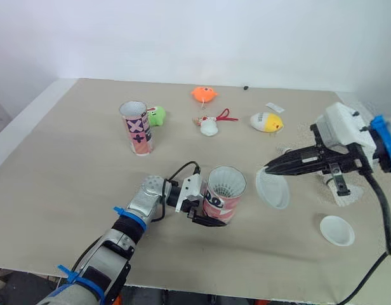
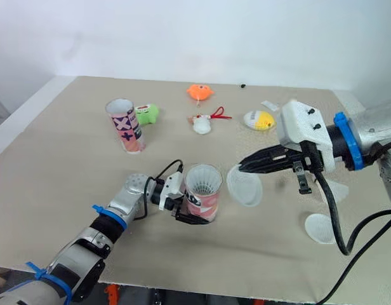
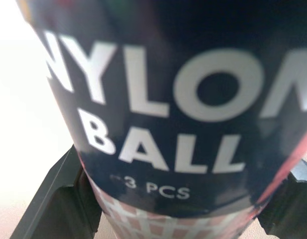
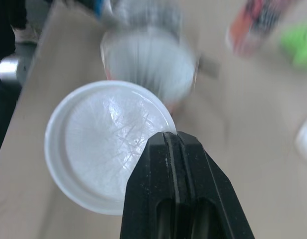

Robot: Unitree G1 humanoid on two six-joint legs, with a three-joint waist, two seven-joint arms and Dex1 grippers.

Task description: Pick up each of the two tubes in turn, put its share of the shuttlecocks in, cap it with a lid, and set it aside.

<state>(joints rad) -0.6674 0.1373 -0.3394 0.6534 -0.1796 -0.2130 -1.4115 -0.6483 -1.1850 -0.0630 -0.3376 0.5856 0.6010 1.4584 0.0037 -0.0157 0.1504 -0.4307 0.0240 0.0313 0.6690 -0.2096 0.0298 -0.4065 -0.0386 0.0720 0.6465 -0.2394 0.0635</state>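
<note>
My left gripper (image 1: 210, 211) is shut on a red-patterned tube (image 1: 224, 194) that stands upright near the table's front middle. A white feathered shuttlecock (image 1: 225, 182) fills its open mouth. In the left wrist view the tube's label (image 3: 183, 99) sits between the black fingers (image 3: 54, 199). Just right of the tube, my right gripper (image 1: 268, 170) is shut on the rim of a white lid (image 1: 273, 189), which hangs tilted above the table. The same lid (image 4: 101, 144) shows in the right wrist view, beside the tube's mouth (image 4: 151, 59). A second open tube (image 1: 136, 127) stands upright at the back left.
A second white lid (image 1: 337, 230) lies flat at the front right. Small pieces lie along the back: green (image 1: 157, 115) beside the far tube, orange (image 1: 204, 94), white with a red cord (image 1: 210, 126), yellow (image 1: 266, 122). The table's front edge (image 1: 246, 289) is close.
</note>
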